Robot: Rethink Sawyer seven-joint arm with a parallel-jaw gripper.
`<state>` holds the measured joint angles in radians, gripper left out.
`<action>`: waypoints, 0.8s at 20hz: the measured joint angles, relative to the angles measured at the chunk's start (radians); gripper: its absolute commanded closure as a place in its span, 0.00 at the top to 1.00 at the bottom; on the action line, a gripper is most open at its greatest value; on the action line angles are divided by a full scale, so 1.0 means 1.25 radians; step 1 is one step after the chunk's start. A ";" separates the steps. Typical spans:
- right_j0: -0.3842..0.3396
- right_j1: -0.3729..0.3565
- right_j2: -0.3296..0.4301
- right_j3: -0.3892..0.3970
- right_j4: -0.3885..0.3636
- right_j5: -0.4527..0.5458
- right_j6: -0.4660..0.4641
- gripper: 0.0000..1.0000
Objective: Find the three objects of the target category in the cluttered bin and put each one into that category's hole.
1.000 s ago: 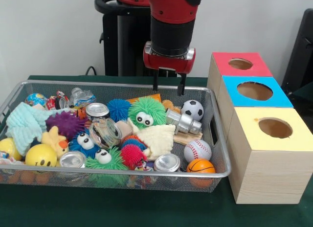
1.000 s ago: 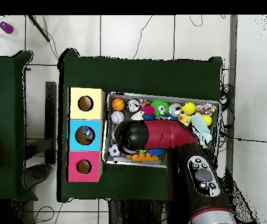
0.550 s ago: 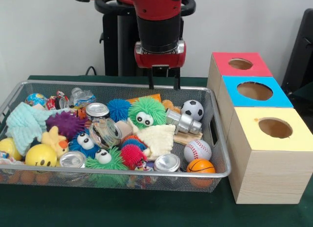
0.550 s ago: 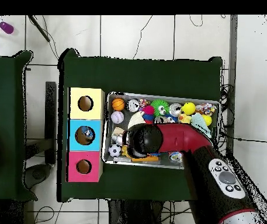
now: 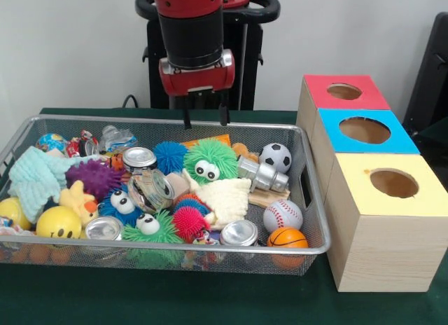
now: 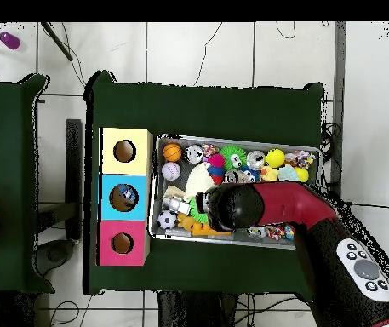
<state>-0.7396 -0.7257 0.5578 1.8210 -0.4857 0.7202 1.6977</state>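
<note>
Search step in hand, nothing picked. Front view, left to right: silver wire-mesh bin (image 5: 313, 211) on the dark green table cloth (image 5: 210, 304), crammed. Well left of and below the jaws, pale mint knitted cloth (image 5: 33, 178), yellow smiley foam ball (image 5: 58, 223), purple spiky rubber ball (image 5: 93, 178). Just left of and below, silver tin can standing upright and blue spiky ball (image 5: 170, 156). Red-and-black gripper (image 5: 205, 118) hanging clear above the far rim, two thin black fingers (image 5: 187, 118) spread apart, holding nothing, touching nothing. Almost straight below, slightly right: green fuzzy ball with googly eyes (image 5: 210, 161). Right of and below: black-and-white soccer ball (image 5: 275, 157), then white baseball with red stitching (image 5: 282, 215) and orange basketball (image 5: 287, 238) nearer the front rim. Judged as the likely target trio, all sports balls, still in the bin at its right end. Well right, outside the bin: row of wooden boxes with red-topped hole (image 5: 344, 91), blue-topped hole (image 5: 364, 130), yellow-topped hole (image 5: 393, 183). Overhead view shows something already inside the blue one; identity cannot be told. Next move, as judged: shift further left, away from the soccer ball.
</note>
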 measured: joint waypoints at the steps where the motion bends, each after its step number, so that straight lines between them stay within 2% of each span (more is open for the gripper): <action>1: -0.004 -0.003 0.005 0.000 -0.006 0.000 -0.006 1.00; 16: -0.091 -0.096 0.107 0.003 -0.064 0.000 -0.018 1.00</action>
<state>-0.8532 -0.8458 0.6910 1.8249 -0.5655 0.7204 1.6751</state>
